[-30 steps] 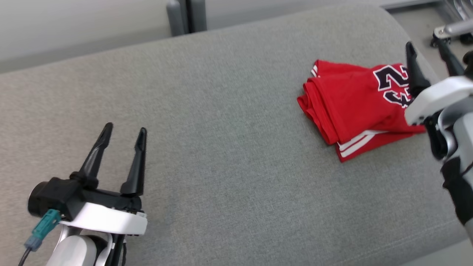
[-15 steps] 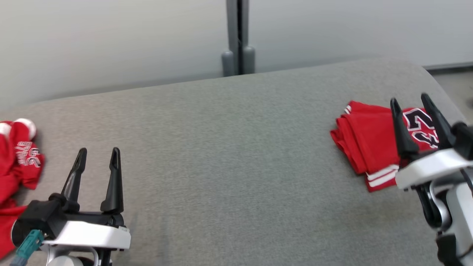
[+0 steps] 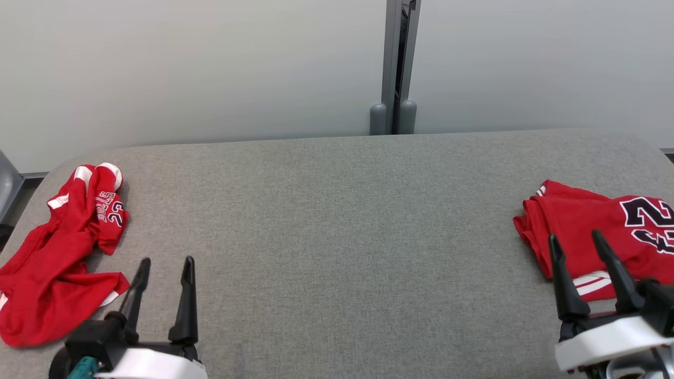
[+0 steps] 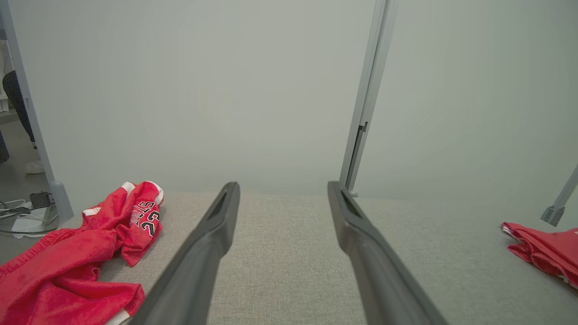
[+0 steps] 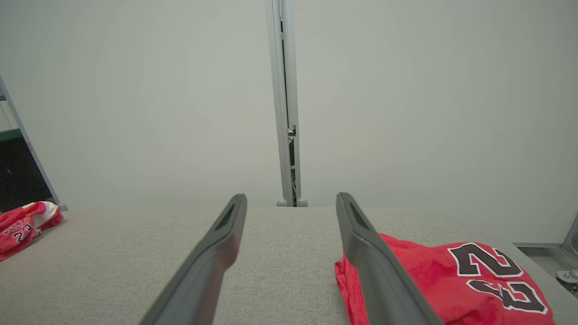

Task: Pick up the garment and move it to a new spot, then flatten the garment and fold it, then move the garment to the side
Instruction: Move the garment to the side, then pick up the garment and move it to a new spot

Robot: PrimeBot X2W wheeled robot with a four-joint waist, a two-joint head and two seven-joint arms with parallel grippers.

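1. My left gripper (image 3: pixel 166 260): two long dark fingers spread wide apart with nothing between them, poised over the grey fabric-covered worktop (image 3: pixel 337 221).
2. My right gripper (image 3: pixel 574 235): fingers equally spread and empty. They are held well clear of the cloth beneath them.
3. Crumpled red garment (image 3: pixel 52 279) with white trim and black numerals: a loose heap just to the left of my left gripper, partly ahead of its fingertips. I judge this to be the piece awaiting work.
4. Folded red garment (image 3: pixel 590 221) with large black-and-white numerals: a tidy stack lying under and just beyond my right gripper's fingertips. It looks finished.
5. Handling, estimated: a light, soft, limp knit. It should sag and drape once lifted and has no stiffness to push against. It is not fragile, and it is unlikely to slip from a firm pinch.
6. Where to take hold, estimated: pinch a raised ridge or the white-trimmed hem on the side nearest my left gripper. A single layer is better than a bunch. For flattening, one gripper at each of two outer corners would serve.
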